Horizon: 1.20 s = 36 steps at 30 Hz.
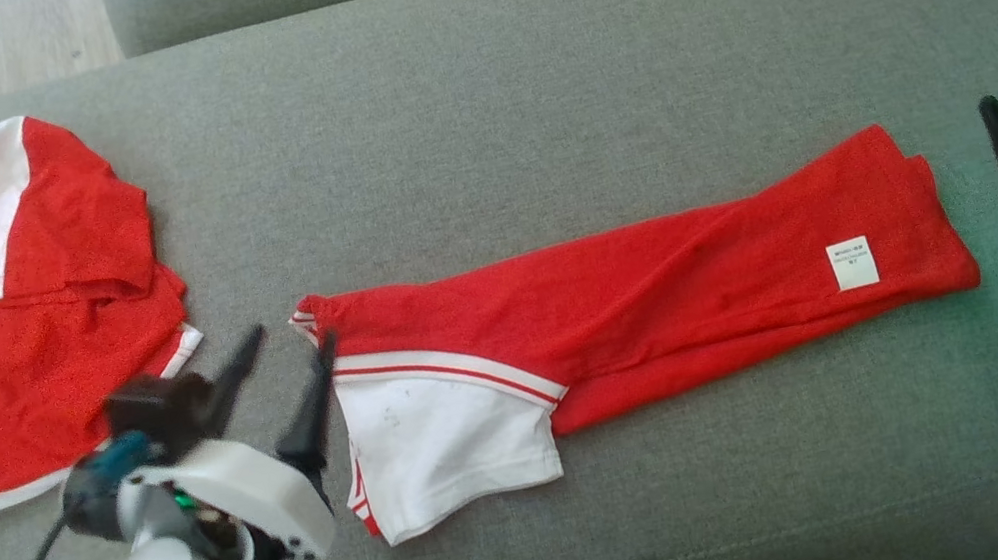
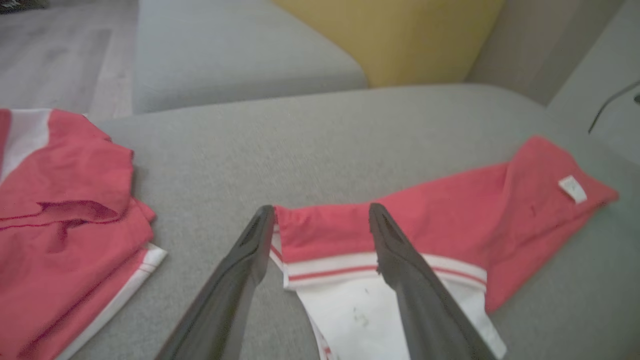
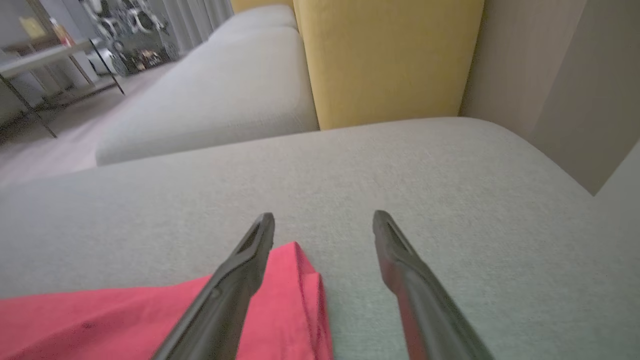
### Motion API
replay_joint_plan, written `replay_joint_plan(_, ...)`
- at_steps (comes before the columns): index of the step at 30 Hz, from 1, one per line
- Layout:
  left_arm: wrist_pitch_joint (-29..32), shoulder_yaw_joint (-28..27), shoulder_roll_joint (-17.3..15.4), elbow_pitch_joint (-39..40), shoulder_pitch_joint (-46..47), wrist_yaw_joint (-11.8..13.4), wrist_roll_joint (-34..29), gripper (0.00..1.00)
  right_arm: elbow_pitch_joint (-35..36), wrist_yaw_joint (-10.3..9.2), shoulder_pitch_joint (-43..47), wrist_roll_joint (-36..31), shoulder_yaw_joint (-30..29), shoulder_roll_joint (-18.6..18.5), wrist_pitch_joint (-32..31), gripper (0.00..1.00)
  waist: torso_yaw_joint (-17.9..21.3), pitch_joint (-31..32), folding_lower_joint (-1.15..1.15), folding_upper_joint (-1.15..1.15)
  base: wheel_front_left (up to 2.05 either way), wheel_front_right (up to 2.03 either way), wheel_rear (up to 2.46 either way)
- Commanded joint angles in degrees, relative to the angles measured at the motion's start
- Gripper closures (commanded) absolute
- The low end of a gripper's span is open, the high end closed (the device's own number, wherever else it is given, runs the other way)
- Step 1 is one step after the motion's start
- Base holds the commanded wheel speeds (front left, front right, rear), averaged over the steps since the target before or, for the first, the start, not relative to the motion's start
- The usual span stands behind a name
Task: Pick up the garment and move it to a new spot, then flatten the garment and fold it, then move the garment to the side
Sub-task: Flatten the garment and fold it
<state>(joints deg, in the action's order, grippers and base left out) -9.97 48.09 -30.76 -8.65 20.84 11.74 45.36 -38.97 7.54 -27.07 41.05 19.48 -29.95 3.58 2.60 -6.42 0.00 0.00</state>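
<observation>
A small white label (image 1: 852,262) sewn onto the red garment (image 1: 663,293), near the garment's right end, just in from its edge. Bears a few short lines of dark print, too small and blurred to read from the head camera. From the left wrist, likewise just a white patch, print illegible. Nothing readable.
</observation>
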Motion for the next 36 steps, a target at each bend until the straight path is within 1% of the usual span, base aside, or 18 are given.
replay_joint_plan(1, -1.90, -4.13, -0.90, 1.39, 1.32, 0.73, 0.70, 0.00, 2.33, -0.05, 1.70, -0.86, -0.60, -0.10, 1.95, 0.00, -0.13, 0.33, 0.00, 0.00, 0.00, 0.00, 0.00)
replay_joint_plan(3, -4.04, -7.35, 1.07, 1.71, 0.47, 1.75, 1.56, 0.00, 4.88, -0.05, 3.28, -2.67, -2.39, 1.72, 4.88, 0.00, -0.21, 0.75, 0.00, 0.00, 0.00, 0.00, 0.00)
replay_joint_plan(5, -4.85, -10.81, 3.25, 2.24, -0.68, 2.54, 1.15, 0.00, 7.27, -0.05, 5.11, -5.40, -4.13, 3.42, 7.47, 0.00, -0.37, 1.06, 0.00, 0.00, 0.00, 0.00, 0.00)
replay_joint_plan(7, -4.97, -15.79, 6.14, 4.05, -2.10, 2.99, -1.72, 0.00, 9.51, -0.05, 7.12, -7.92, -6.40, 5.42, 9.23, 0.00, -0.56, 1.25, 0.00, 0.00, 0.00, 0.00, 0.00)
replay_joint_plan(9, -4.99, -20.63, 9.52, 5.71, -4.84, 2.42, -5.40, 0.00, 11.83, -0.05, 9.20, -10.83, -8.54, 7.49, 10.29, 0.00, -0.66, 1.37, 0.00, 0.00, 0.00, 0.00, 0.00)
replay_joint_plan(12, -5.01, -26.99, 14.52, 7.10, -9.37, 0.17, -10.99, 0.00, 14.80, -0.05, 12.19, -16.23, -11.60, 10.39, 11.02, 0.00, -0.65, 1.54, 0.00, 0.00, 0.00, 0.00, 0.00)
replay_joint_plan(15, -5.01, -32.19, 19.42, 7.95, -12.90, -2.93, -16.38, 0.00, 16.92, -0.05, 14.55, -19.99, -14.58, 13.50, 11.25, 0.00, -0.62, 1.60, 0.00, 0.00, 0.00, 0.00, 0.00)
replay_joint_plan(16, -5.01, -32.19, 19.42, 7.95, -12.90, -2.93, -16.38, 0.00, 16.92, -0.05, 14.55, -19.99, -14.58, 13.50, 11.25, 0.00, -0.62, 1.60, 0.00, 0.00, 0.00, 0.00, 0.00)
replay_joint_plan(19, -5.02, -36.55, 23.30, 7.95, -15.25, -6.53, -20.75, 0.00, 18.21, -0.05, 15.99, -22.82, -16.26, 15.65, 11.32, 0.00, -0.60, 1.52, 0.00, 0.00, 0.00, 0.00, 0.00)
replay_joint_plan(20, -5.02, -38.65, 24.87, 7.55, -16.05, -8.75, -23.26, 0.00, 18.69, -0.05, 16.44, -24.00, -17.07, 16.54, 11.33, 0.00, -0.70, 1.40, 0.00, 0.00, 0.00, 0.00, 0.00)
replay_joint_plan(21, -5.02, -38.65, 24.87, 7.55, -16.05, -8.75, -23.26, 0.00, 18.69, -0.05, 16.44, -24.00, -17.07, 16.54, 11.33, 0.00, -0.70, 1.40, 0.00, 0.00, 0.00, 0.00, 0.00)
replay_joint_plan(25, -5.02, -41.14, 26.70, 6.45, -16.48, -12.21, -26.69, 0.00, 19.12, -0.05, 16.60, -25.25, -17.84, 17.65, 11.25, 0.00, -1.09, 0.87, 0.00, 0.00, 0.00, 0.00, 0.00)
replay_joint_plan(29, -5.02, -42.41, 27.51, 4.99, -16.05, -14.13, -28.28, 0.00, 18.04, -0.05, 15.68, -25.19, -19.66, 18.43, 9.78, 0.00, -1.51, -0.41, 0.00, 0.00, 0.00, 0.00, 0.00)
replay_joint_plan(34, -5.02, -42.30, 27.81, 3.62, -14.78, -15.50, -29.49, 0.00, 13.35, -0.05, 12.66, -24.96, -23.62, 19.77, 5.96, 0.00, -2.38, -2.82, 0.00, 0.00, 0.00, 0.00, 0.00)
replay_joint_plan(36, -5.02, -41.61, 27.85, 3.02, -13.95, -15.71, -29.05, 0.00, 9.80, -0.05, 10.43, -24.91, -26.66, 20.52, 3.69, 0.00, -3.01, -4.13, 0.00, 0.00, 0.00, 0.00, 0.00)
